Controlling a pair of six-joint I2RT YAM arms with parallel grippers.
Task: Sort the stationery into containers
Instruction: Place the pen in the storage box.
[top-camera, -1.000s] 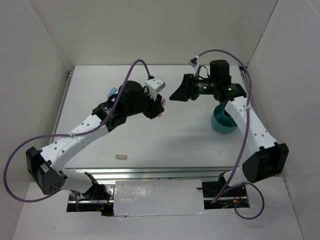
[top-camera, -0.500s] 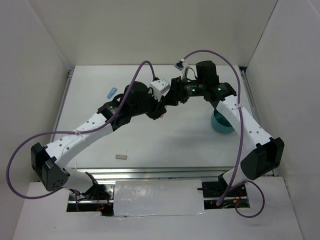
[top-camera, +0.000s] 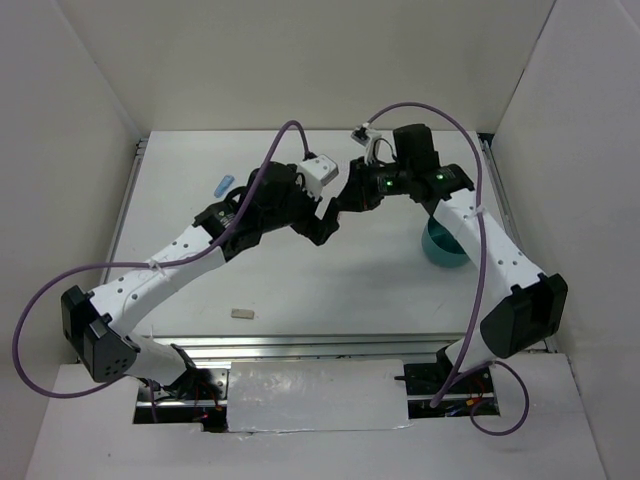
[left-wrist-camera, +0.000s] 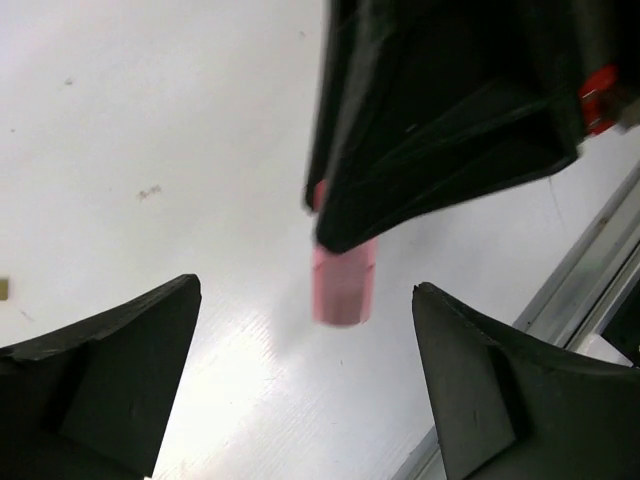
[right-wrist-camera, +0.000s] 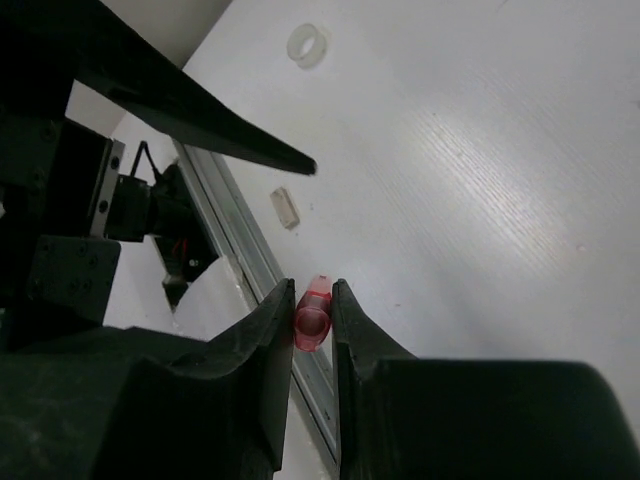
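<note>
Pink eraser clamped in my right gripper, above the middle of the bench.

My right gripper (right-wrist-camera: 310, 290) has its fingers pressed together on the pink eraser (right-wrist-camera: 310, 325), which pokes out past the tips. My left gripper (left-wrist-camera: 305, 290) stands wide apart with one finger on either side of the eraser, touching nothing. From above I see the two grippers nose to nose, a little toward the far edge. The teal cup (top-camera: 440, 250) sits near the right edge, under my right arm. A tan eraser (top-camera: 241, 313) lies by the near edge, left of centre. A blue clip (top-camera: 225, 185) lies toward the far-left corner. I can see a white tape ring (right-wrist-camera: 307, 42) lying flat on the bench in the right wrist view.
</note>
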